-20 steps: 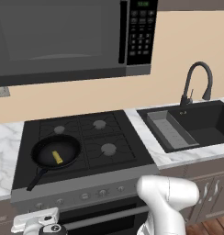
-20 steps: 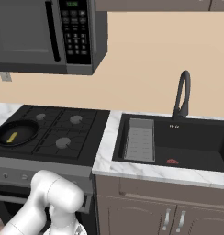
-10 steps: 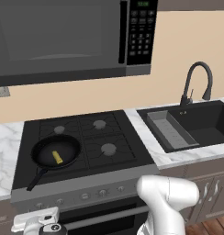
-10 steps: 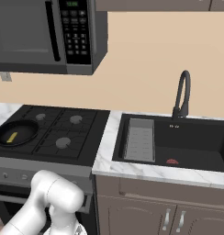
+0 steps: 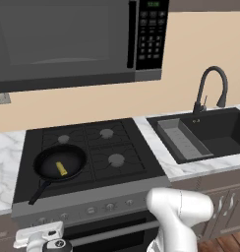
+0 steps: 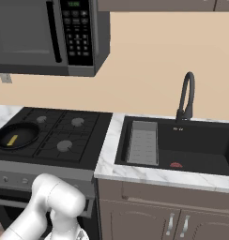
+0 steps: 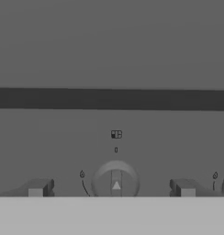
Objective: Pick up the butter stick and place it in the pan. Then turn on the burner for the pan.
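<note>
The butter stick (image 5: 61,169) (image 6: 12,140), a small yellow bar, lies inside the black pan (image 5: 48,158) (image 6: 22,133). The pan sits on the cooktop's front-left burner, whose cap is hidden beneath it, and its handle (image 5: 39,192) points toward the stove's front edge. My gripper (image 7: 111,189) is open, low in front of the stove's grey control panel. Its fingertips (image 7: 38,188) stand on either side of a round knob (image 7: 116,181) with a white pointer mark, apart from it. The hand (image 5: 39,236) sits below the panel's left end.
A row of knobs (image 5: 107,207) runs along the stove front. The other burners (image 5: 116,159) (image 6: 64,146) are bare. A microwave (image 5: 68,39) hangs above. To the right is a black sink (image 6: 191,147) with a grey rack (image 6: 143,142), a faucet (image 5: 210,88) and a small red thing (image 6: 176,164).
</note>
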Robot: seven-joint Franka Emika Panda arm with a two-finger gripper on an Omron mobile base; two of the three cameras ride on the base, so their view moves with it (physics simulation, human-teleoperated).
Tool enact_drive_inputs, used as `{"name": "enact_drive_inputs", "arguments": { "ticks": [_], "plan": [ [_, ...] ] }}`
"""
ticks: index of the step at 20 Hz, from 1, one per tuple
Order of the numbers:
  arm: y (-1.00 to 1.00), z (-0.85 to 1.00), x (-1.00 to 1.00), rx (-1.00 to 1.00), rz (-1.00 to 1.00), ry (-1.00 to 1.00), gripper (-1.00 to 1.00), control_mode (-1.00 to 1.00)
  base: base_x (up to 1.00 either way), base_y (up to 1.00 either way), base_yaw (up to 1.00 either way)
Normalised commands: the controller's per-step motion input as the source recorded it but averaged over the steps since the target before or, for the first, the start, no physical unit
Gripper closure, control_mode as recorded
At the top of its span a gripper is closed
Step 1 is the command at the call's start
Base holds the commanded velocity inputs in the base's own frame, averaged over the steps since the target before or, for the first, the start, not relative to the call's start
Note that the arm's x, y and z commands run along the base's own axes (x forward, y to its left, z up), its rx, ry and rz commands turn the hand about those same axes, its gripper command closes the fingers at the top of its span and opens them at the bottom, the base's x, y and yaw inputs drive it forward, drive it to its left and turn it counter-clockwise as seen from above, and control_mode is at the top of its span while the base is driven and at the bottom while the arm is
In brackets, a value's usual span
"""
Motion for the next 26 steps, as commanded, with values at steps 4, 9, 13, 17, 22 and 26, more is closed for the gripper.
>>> {"name": "enact_drive_inputs", "arguments": {
  "ticks": [4,9,13,17,22,26],
  "plan": [
    [0.00,-0.13,0.08,0.00,0.00,-0.04,-1.00,-1.00,0.00,0.00,0.00],
    [0.00,-0.08,0.11,0.00,0.00,-0.02,-1.00,-1.00,0.00,0.00,0.00],
    [0.00,-0.03,0.13,0.00,0.00,-0.02,-1.00,-1.00,0.00,0.00,0.00],
    [0.01,-0.04,0.08,0.00,0.00,-0.02,-1.00,-1.00,0.00,0.00,0.00],
    [0.00,0.00,0.01,0.00,0.00,-0.05,-1.00,-1.00,0.00,0.00,0.00],
    [0.00,0.00,0.00,0.00,0.00,-0.09,-1.00,-1.00,0.00,0.00,0.00]
  ]
}}
